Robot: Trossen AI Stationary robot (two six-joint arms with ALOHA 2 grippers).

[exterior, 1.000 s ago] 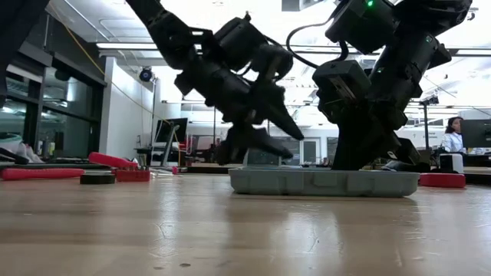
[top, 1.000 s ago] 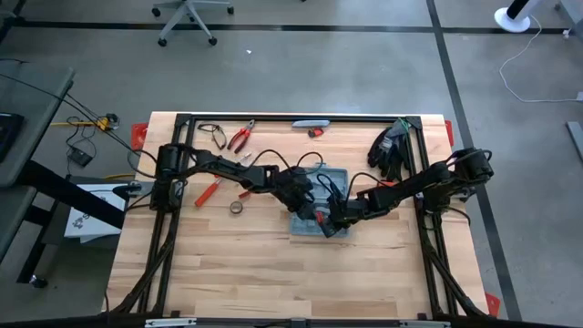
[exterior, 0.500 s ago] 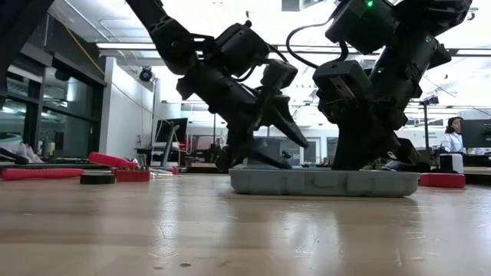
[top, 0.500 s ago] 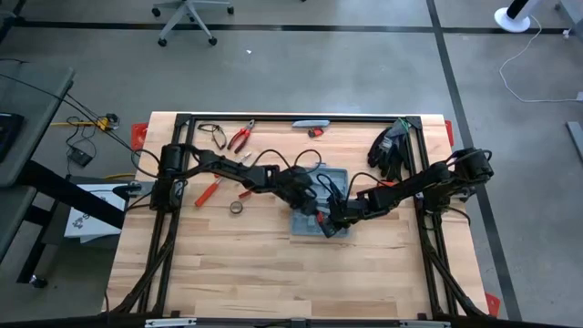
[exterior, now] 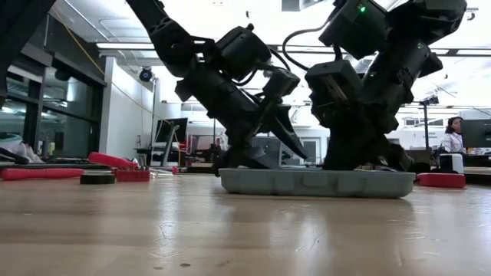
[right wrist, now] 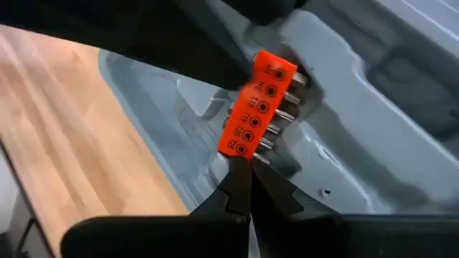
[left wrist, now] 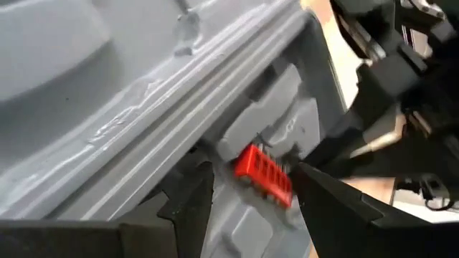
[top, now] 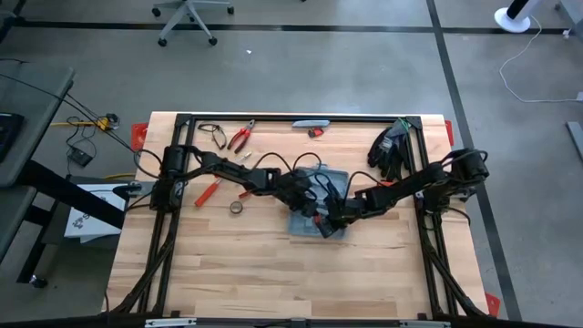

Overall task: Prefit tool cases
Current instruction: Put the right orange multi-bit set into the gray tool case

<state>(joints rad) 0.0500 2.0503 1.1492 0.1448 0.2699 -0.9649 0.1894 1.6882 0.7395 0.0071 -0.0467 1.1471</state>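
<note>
Centrally, the grey-blue tool case (top: 320, 202) lies flat on the wooden table (top: 237, 264), just right of frame centre. Left gripper (left wrist: 251, 188) stands released, fingers spread either side of a red bit holder (left wrist: 264, 174) seated in the case. Right gripper (right wrist: 249, 188) is clenched, tips touching that holder. Farther back, upper left, lie red-handled pliers (top: 240, 137).

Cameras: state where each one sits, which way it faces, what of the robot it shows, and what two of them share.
High view: above the table, facing straight down; both arms meet over the case.
Low view: at tabletop height, facing level across; both arms come down onto the case.
Left wrist view: on the left arm, facing forward; open left gripper straddles the bit holder.
Right wrist view: on the right arm; shut right gripper just below the bit holder.
Both wrist views share holder and case.
</note>
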